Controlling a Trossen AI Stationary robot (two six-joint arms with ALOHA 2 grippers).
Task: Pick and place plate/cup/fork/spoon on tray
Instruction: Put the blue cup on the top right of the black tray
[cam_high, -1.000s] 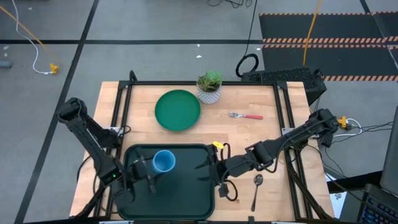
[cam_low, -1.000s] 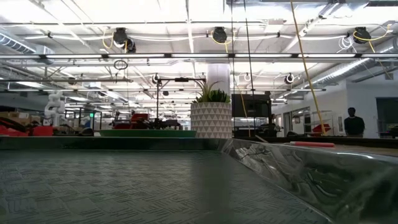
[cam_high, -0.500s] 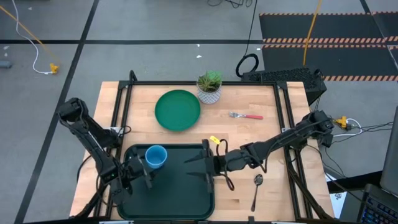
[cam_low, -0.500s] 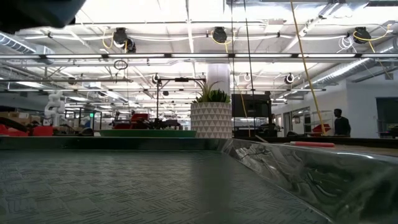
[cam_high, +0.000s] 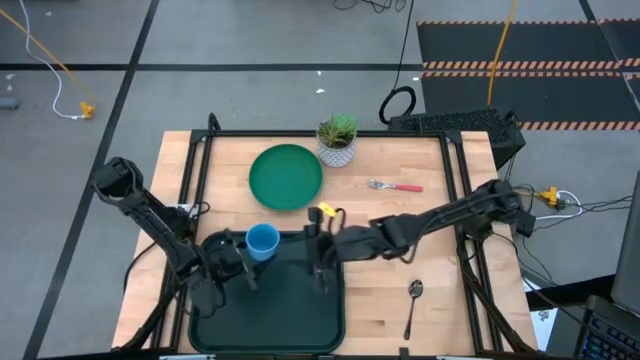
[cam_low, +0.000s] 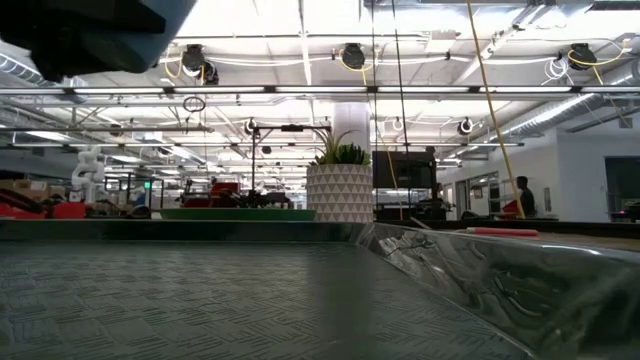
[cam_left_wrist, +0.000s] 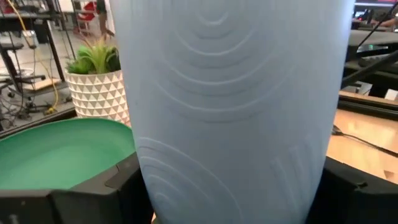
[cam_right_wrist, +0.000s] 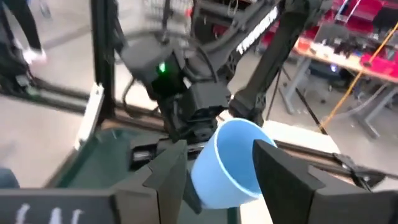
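Observation:
The light-blue cup is in my left gripper, which is shut on it over the far left part of the dark tray. The cup fills the left wrist view. My right gripper is open and empty over the tray's right part, pointing at the cup from a short way off. The green plate lies flat on the table beyond the tray. The red-handled fork lies at the far right. The silver spoon lies to the right of the tray. My left gripper holds the cup's whole body between its two fingers, one on each side. The fingers come from the table's near left, slanting toward the far right. In the right wrist view the cup is tilted and clear of the tray floor.
A white patterned plant pot stands beside the plate's far right. The tray's raised rim runs across the low view, where a dark part of an arm shows at the top left. A person stands far off in the room.
My left gripper has carried the cup toward the table's far edge over the tray's far left part. My right gripper has gone toward the left and far edges, from beside the tray's right rim to over the tray, and has stayed open.

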